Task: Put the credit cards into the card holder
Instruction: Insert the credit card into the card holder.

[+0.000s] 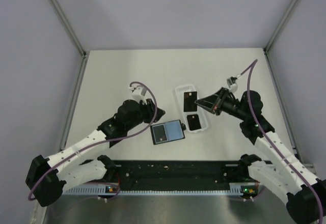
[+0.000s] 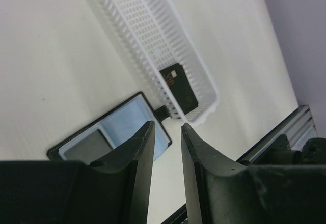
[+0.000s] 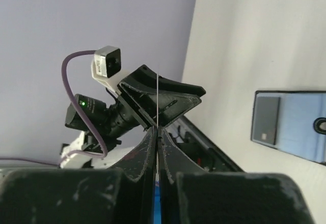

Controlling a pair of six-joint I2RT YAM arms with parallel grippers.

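The card holder (image 1: 167,132) lies open on the table, blue-grey lining up. One dark credit card (image 1: 160,134) rests on its left half. My left gripper (image 1: 159,114) hovers at the holder's far edge, open a little with nothing between its fingers; from the left wrist the gripper (image 2: 167,124) hangs over the holder (image 2: 127,124). My right gripper (image 1: 202,102) is shut on a credit card (image 1: 190,98), held flat above the white tray (image 1: 179,89). The right wrist view shows the gripper (image 3: 157,130) with that card (image 3: 158,99) edge-on. Another credit card (image 1: 194,121) lies in the tray's near end.
The white ribbed tray (image 2: 147,30) runs diagonally just right of the holder. A black rail (image 1: 173,170) lines the near table edge between the arm bases. Metal frame posts (image 1: 66,20) and pale walls enclose the table on three sides.
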